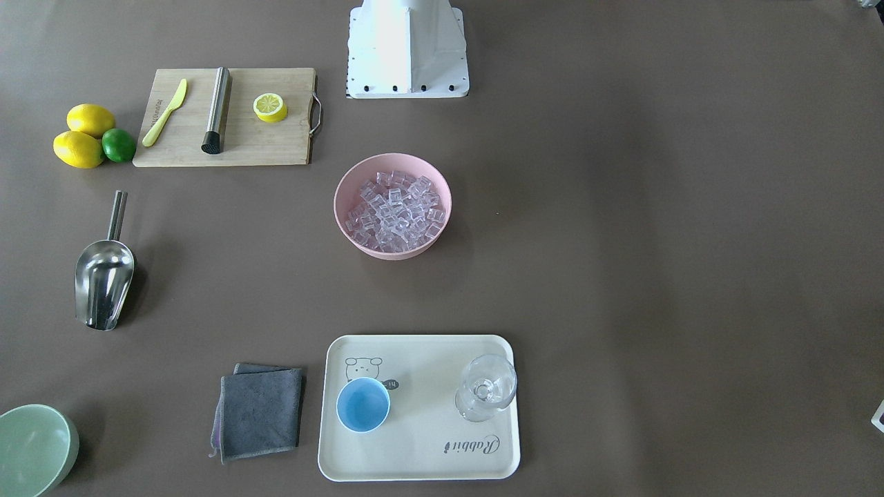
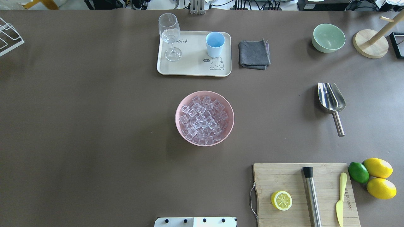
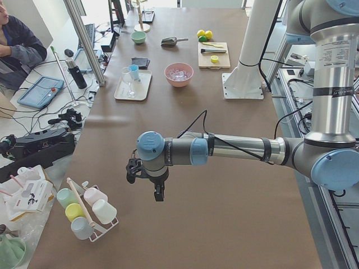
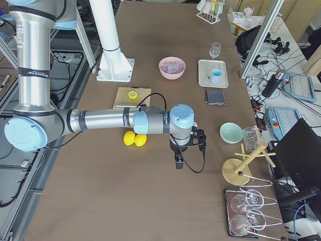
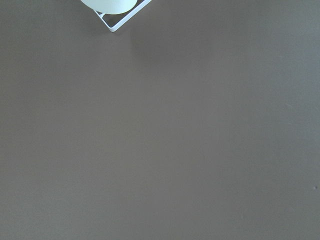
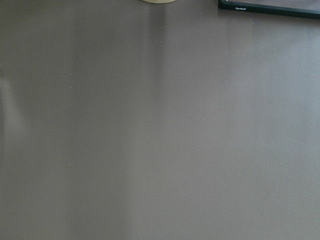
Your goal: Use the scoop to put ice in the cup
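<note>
The ice (image 2: 203,119) is a heap of clear cubes in a pink bowl (image 2: 179,108) at the table's middle, also in the front view (image 1: 394,210). The light-blue cup (image 2: 215,44) stands upright on a cream tray (image 2: 192,67). The steel scoop (image 2: 330,101) lies on the table to the robot's right, handle toward the robot. My left gripper (image 3: 159,193) and right gripper (image 4: 179,163) show only in the side views, far from these things, above bare table. I cannot tell whether they are open or shut. Both wrist views show mostly brown table.
A stemmed glass (image 2: 170,34) shares the tray. A grey cloth (image 2: 253,54) and a pale-green bowl (image 2: 328,37) lie beyond the scoop. A cutting board (image 2: 303,195) holds a lemon half, a steel rod and a yellow knife, with lemons and a lime (image 2: 358,172) beside it.
</note>
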Robot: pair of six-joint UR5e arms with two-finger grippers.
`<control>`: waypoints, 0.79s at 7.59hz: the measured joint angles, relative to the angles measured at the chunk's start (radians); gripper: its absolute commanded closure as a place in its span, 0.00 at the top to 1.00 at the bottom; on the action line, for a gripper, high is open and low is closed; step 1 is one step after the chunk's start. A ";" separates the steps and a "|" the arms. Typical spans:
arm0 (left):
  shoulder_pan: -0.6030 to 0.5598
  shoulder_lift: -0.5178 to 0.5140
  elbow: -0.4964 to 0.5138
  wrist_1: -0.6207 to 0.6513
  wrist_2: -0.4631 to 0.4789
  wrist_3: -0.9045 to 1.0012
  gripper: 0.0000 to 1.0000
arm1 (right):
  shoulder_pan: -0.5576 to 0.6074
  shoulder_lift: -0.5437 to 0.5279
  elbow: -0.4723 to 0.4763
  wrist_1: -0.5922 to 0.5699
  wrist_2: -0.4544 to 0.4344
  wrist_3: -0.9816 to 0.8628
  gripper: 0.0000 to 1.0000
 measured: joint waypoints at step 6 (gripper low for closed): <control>0.044 -0.007 -0.014 -0.010 0.017 0.001 0.98 | -0.147 0.066 0.047 0.030 0.039 0.317 1.00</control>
